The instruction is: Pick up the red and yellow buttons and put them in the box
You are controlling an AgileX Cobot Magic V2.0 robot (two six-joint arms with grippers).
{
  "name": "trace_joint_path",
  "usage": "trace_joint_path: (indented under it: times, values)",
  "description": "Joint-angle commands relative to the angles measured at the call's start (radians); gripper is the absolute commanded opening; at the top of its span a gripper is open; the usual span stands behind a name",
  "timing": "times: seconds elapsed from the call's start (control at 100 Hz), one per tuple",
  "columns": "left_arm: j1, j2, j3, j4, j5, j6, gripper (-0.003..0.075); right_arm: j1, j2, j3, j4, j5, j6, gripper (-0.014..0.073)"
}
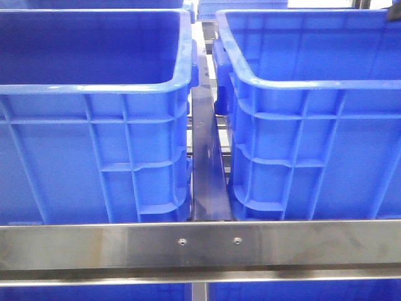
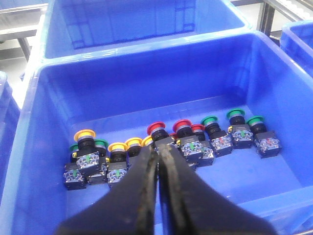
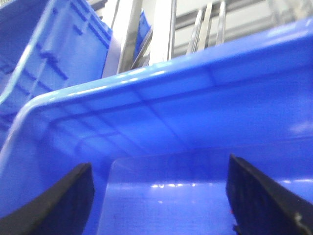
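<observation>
In the left wrist view, several push buttons lie in a row on the floor of a blue crate (image 2: 146, 78). Red-capped buttons (image 2: 157, 129) sit in the middle and yellow-capped buttons (image 2: 84, 134) to one side. My left gripper (image 2: 159, 149) is shut with nothing seen between its fingers. Its tips hover just in front of the red button and the neighbouring yellow one (image 2: 133, 143). My right gripper (image 3: 161, 196) is wide open and empty inside a blue crate (image 3: 195, 112), over its bare floor. Only a bit of one gripper shows in the front view, at the top right corner.
Green-capped buttons (image 2: 210, 120) lie beside the red ones. The front view shows two tall blue crates, left (image 1: 94, 88) and right (image 1: 301, 81), with a narrow gap between them and a steel rail (image 1: 200, 244) across the front. Another blue crate (image 2: 137, 19) stands behind the button crate.
</observation>
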Motion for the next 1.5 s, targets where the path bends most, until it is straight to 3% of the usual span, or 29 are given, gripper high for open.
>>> trace_joint_path:
  times: [0.0,0.4,0.71,0.85,1.14,1.49]
  values:
    - [-0.005,0.007,-0.026,0.024,-0.070,-0.008,-0.0019,-0.009,-0.140,0.035,0.021,-0.013,-0.081,0.0580]
    - [-0.005,0.007,-0.026,0.024,-0.070,-0.008,-0.0019,-0.009,-0.555,0.314,0.017,-0.099,-0.192,0.0580]
    - [-0.005,0.007,-0.026,0.024,-0.070,-0.008,-0.0019,-0.009,-0.868,0.510,0.014,-0.099,-0.193,0.0571]
    - [-0.005,0.007,-0.026,0.024,-0.072,-0.008,-0.0019,-0.009,-0.983,0.573,0.010,-0.099,-0.193,0.0414]
    - [-0.005,0.007,-0.026,0.024,-0.072,-0.008,-0.0019,-0.009,-1.070,0.609,0.010,-0.065,-0.193,-0.0068]
    - [-0.005,0.007,-0.026,0.024,-0.072,-0.008,-0.0019,-0.009,-1.070,0.609,0.010,-0.052,-0.193,-0.0069]
